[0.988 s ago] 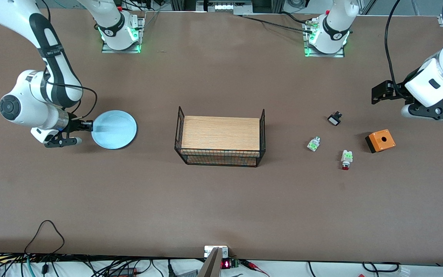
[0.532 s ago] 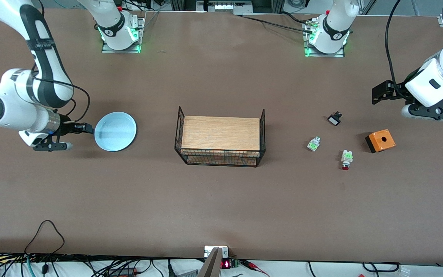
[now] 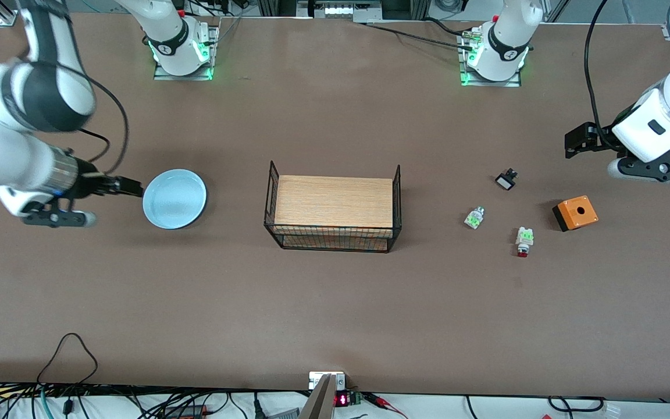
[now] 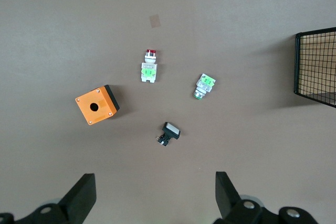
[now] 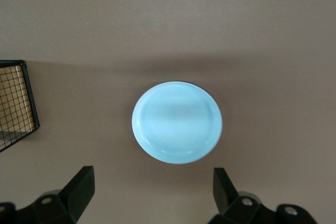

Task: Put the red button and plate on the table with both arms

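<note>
Plate and button both lie on the table; we judge the task all but finished.

Going across the front view from the right arm's end, our right gripper (image 3: pixel 131 187) hangs just beside the plate (image 3: pixel 174 198), fingers spread wide and holding nothing; the plate rests flat on the table (image 3: pixel 335 302), apart from the fingers. At mid-table stands the wire rack (image 3: pixel 333 213), bare on top. Toward the left arm's end, the red button (image 3: pixel 524 241) lies on the table among a green-and-clear piece (image 3: pixel 474 217), a small black part (image 3: pixel 506 180) and the orange box (image 3: pixel 575 213). Our left gripper (image 4: pixel 152 198) waits above them, fingers spread, empty. What remains, we think, is only withdrawing the arms.
</note>
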`<action>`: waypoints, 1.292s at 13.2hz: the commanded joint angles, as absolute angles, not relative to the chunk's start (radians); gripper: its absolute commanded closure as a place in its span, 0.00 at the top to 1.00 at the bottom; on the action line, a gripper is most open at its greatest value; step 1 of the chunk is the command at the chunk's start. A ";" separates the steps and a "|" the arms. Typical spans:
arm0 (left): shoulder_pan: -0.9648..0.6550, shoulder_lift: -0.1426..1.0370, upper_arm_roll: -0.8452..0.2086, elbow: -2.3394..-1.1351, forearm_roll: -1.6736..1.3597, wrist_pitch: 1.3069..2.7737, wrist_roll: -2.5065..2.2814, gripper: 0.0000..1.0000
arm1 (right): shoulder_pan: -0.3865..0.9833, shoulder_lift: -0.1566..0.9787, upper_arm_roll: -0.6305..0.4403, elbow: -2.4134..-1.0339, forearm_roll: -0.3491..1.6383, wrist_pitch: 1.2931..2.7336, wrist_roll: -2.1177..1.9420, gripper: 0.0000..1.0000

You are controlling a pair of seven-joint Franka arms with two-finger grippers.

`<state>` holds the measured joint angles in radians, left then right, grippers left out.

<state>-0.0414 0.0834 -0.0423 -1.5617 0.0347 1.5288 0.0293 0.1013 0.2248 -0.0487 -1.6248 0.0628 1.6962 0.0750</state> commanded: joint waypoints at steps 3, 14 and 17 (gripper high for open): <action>-0.048 0.087 -0.040 -1.542 0.054 1.532 0.051 1.00 | 0.095 0.175 -0.070 -1.462 -0.002 1.546 0.069 1.00; -0.046 0.089 -0.040 -1.545 0.046 1.532 0.052 1.00 | 0.075 0.055 -0.120 -1.559 0.002 1.480 -0.020 1.00; -0.048 0.089 -0.040 -1.545 0.046 1.534 0.052 1.00 | 0.074 0.054 -0.120 -1.555 0.003 1.489 -0.020 1.00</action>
